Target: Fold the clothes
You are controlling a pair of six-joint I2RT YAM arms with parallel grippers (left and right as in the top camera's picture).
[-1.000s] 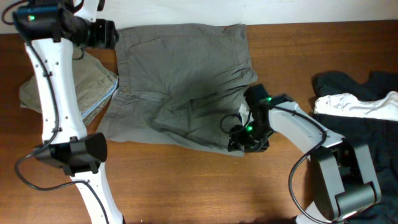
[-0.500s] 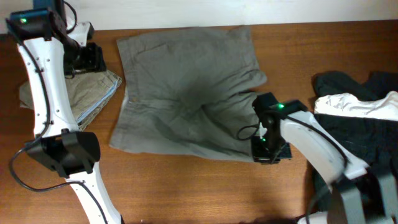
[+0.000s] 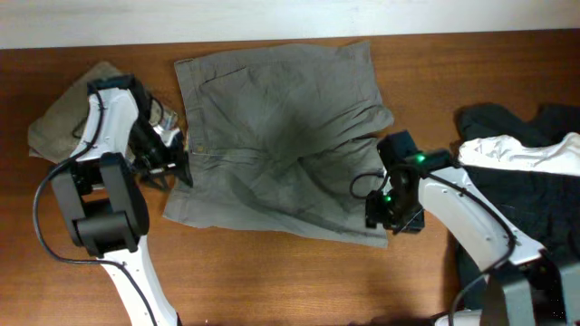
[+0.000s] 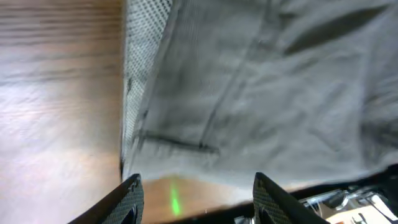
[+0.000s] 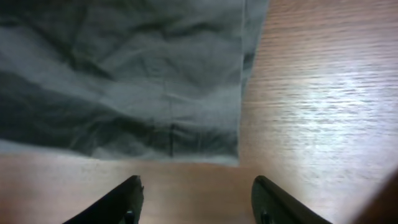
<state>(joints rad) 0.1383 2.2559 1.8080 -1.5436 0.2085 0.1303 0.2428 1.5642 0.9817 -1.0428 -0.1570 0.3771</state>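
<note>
Worktop [image 3: 272,281] was brown wood. Grey shorts [image 3: 272,136] were the largest item on it: spread open at centre, wrinkled, one side reaching the far edge, not yet folded. Dark clothes pile [image 3: 553,195] sat at the right edge, apart from the shorts. Khaki garment [image 3: 54,127] was bunched near the far-left corner, partly under the left arm. White garment [image 3: 517,152] lay on top of the dark pile.

Left gripper [image 4: 198,186] was at the shorts' left-hand edge. Its fingers were spread wide and nothing was between them. The wrist view showed the hem band and bare wood beside it, with a green light spot on the wood; contact with the cloth could not be judged.

Right gripper [image 5: 198,186] was at the shorts' near-right corner, released, fingers wide apart with only bare wood between them. The cloth's corner hem lay just beyond the fingertips, not gripped.
</note>
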